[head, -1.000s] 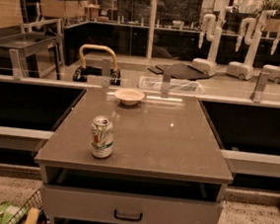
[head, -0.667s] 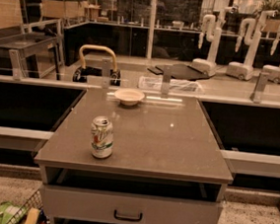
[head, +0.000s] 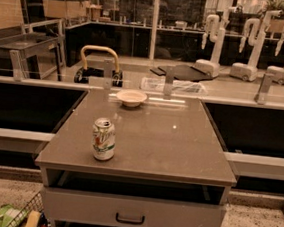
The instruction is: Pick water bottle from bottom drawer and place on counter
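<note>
The grey-brown counter [head: 169, 143] fills the middle of the camera view, on top of the grey drawer unit. A silver-and-green soda can [head: 103, 139] stands upright near its front left. A small pale bowl [head: 131, 98] sits at the far edge. Below the top is an open dark slot, and under it a shut drawer front with a dark handle [head: 130, 218]. The water bottle is out of view. My gripper and arm are not in view.
Long pale ledges [head: 262, 165] run left and right of the drawer unit. A basket with packets [head: 16, 218] sits on the floor at lower left. Several white robot arms [head: 253, 51] stand behind the glass rail at the back right.
</note>
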`<state>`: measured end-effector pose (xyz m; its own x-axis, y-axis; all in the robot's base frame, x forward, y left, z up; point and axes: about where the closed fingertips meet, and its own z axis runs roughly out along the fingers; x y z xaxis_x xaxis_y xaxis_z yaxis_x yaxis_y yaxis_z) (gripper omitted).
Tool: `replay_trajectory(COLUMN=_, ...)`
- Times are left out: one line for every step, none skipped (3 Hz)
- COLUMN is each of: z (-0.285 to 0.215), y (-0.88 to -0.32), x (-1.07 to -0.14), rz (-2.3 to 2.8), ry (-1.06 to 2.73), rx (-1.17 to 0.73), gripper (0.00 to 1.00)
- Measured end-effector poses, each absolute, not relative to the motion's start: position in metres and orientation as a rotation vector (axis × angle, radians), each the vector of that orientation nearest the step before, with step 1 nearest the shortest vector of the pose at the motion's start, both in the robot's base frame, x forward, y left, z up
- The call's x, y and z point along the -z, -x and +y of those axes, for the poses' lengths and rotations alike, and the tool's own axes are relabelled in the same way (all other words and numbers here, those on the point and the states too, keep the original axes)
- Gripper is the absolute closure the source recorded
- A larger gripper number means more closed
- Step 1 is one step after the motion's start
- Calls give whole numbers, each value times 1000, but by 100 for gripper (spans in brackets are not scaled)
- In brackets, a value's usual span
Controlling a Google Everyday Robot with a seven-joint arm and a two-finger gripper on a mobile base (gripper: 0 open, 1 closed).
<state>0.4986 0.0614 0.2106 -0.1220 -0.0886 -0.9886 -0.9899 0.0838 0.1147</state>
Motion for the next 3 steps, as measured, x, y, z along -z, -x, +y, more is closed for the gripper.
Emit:
replay_trajectory(z=55, y=-511, x=-224, rz=1477, ry=1221, rx=-1138, gripper=70)
replay_trajectory(z=21, y=-534, x=-276, rz=1584, ry=1171, rx=-1049, gripper=94)
replay_trajectory(z=-28, y=-527, x=-369, rz=1617, ry=1046, rx=-1034, gripper=100)
